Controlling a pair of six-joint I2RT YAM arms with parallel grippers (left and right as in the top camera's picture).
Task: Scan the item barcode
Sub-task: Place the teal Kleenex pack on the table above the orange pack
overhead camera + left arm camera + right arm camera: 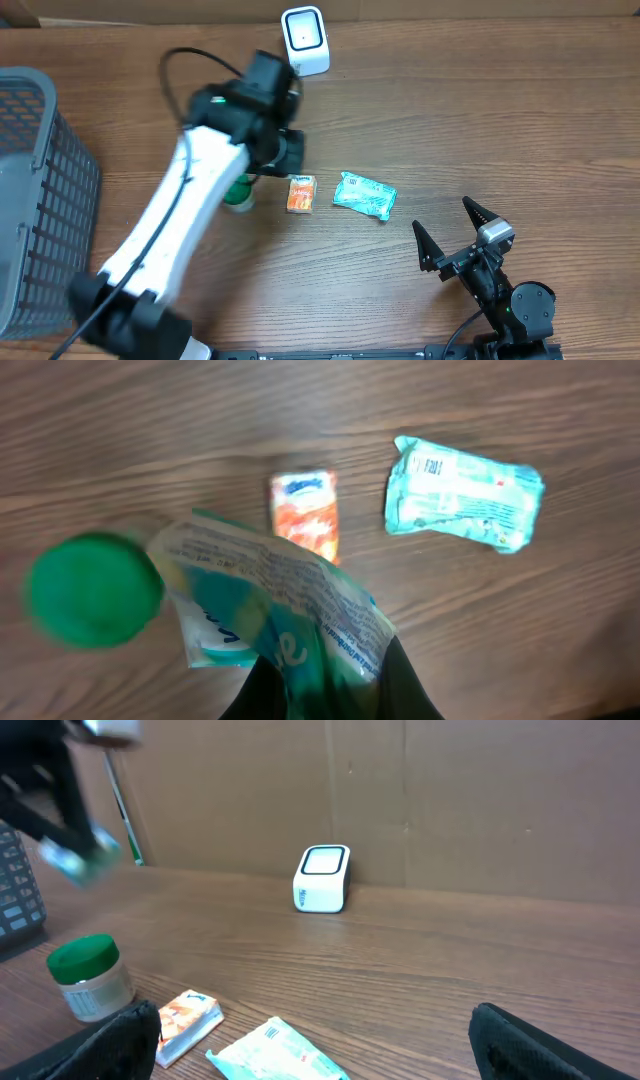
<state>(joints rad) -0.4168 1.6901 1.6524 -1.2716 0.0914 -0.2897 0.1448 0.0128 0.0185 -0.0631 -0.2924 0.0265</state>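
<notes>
While the left fingers (410,695) clench one edge, the thin pouch (270,595) looks light, crinkly and floppy; right fingers (545,1045) rest spread wide.

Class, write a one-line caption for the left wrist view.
Left gripper shut on a teal-and-white plastic packet above a green-lidded jar, small orange carton and pale teal wrapper.

Jar (239,198), small box (300,193) and packet (365,195) sit in a row left to right; scanner (305,40) behind, basket (62,180) far left.
</notes>
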